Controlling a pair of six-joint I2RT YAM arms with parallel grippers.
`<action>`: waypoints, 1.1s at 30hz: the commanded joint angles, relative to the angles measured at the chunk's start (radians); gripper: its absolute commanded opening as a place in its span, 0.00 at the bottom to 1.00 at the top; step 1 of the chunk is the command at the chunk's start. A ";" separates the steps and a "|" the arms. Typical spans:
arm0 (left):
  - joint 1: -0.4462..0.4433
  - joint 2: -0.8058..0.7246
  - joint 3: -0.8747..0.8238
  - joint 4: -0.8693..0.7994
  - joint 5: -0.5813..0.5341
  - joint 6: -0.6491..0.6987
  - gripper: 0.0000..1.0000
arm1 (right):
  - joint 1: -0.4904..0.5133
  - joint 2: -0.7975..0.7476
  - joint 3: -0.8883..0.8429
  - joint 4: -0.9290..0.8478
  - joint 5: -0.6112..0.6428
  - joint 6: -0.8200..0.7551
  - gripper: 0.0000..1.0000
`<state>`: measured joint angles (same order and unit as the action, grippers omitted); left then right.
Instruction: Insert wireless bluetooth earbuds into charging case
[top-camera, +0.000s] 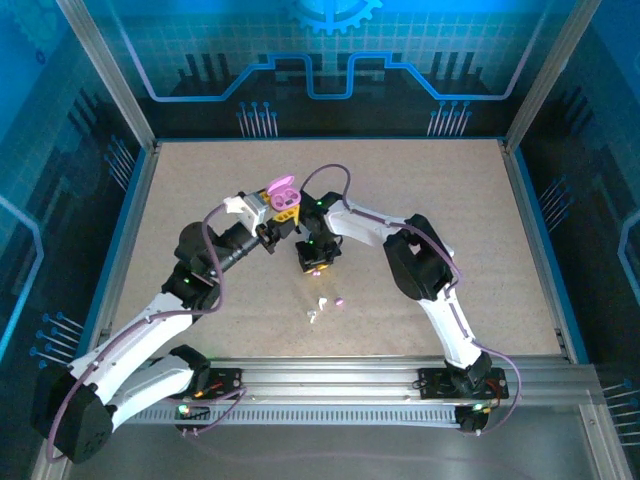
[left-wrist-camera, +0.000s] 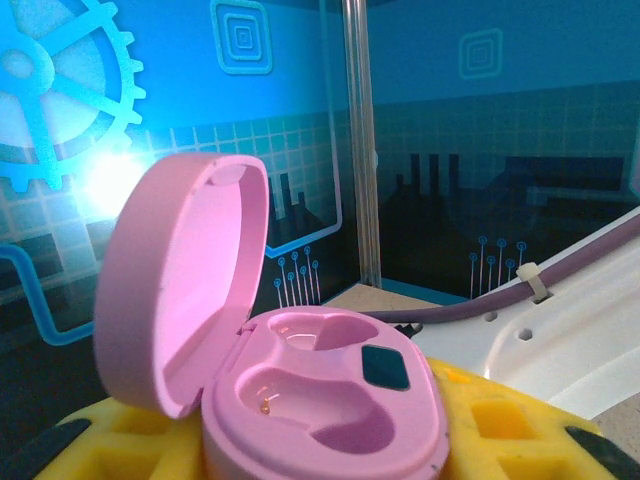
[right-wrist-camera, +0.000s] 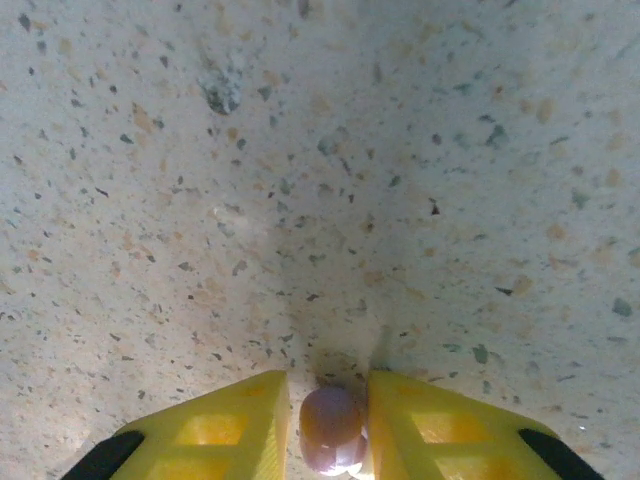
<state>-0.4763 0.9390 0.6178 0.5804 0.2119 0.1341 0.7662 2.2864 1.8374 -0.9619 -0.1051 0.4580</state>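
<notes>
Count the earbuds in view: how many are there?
4: one pink-purple earbud in the right pincer; on the table, another pink-purple one and two white earbuds. Others may be hidden.

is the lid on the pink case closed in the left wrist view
No, the lid of the pink charging case stands swung up and back, so the inside of the case shows.

earbud (right-wrist-camera: 332, 428): between right jaws; case (left-wrist-camera: 330, 400): in left jaws, behind-left
</notes>
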 joint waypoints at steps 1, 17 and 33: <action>-0.001 -0.021 -0.012 0.027 -0.020 0.017 0.34 | 0.022 0.032 0.029 -0.060 0.014 -0.020 0.27; -0.001 -0.019 -0.010 0.027 -0.025 0.016 0.34 | 0.010 -0.020 -0.018 -0.012 0.000 -0.009 0.22; -0.001 0.009 -0.003 0.033 -0.019 -0.003 0.34 | -0.174 -0.277 -0.310 0.030 -0.129 -0.098 0.22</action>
<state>-0.4763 0.9447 0.6178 0.5808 0.2016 0.1329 0.6067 2.0464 1.5913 -0.8471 -0.2440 0.4072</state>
